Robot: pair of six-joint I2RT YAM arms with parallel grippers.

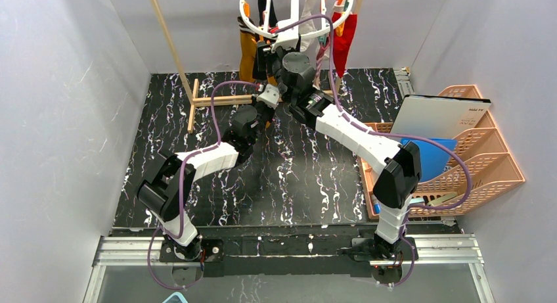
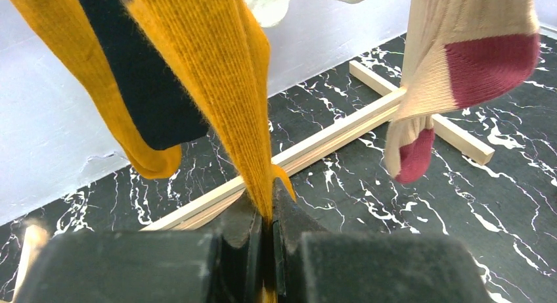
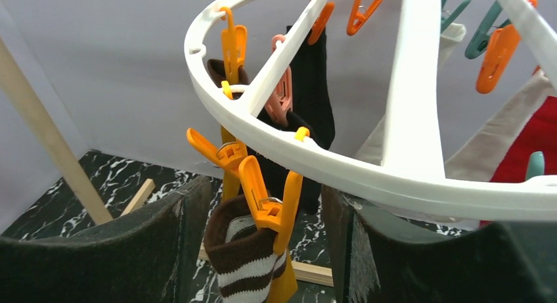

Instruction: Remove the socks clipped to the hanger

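The white ring hanger hangs at the back, with socks clipped under it. My left gripper is shut on the lower end of a mustard-orange sock, which is pulled taut. In the top view that sock hangs at the ring's left. My right gripper is open just under the ring. Its fingers stand on either side of an orange clothespin that clips a brown-and-white striped sock cuff. A cream and maroon sock, a black sock and a red sock also hang there.
The wooden pole and its floor bars stand under the hanger. Pink baskets holding a white board and a blue sheet sit at the right. Grey walls close in on three sides.
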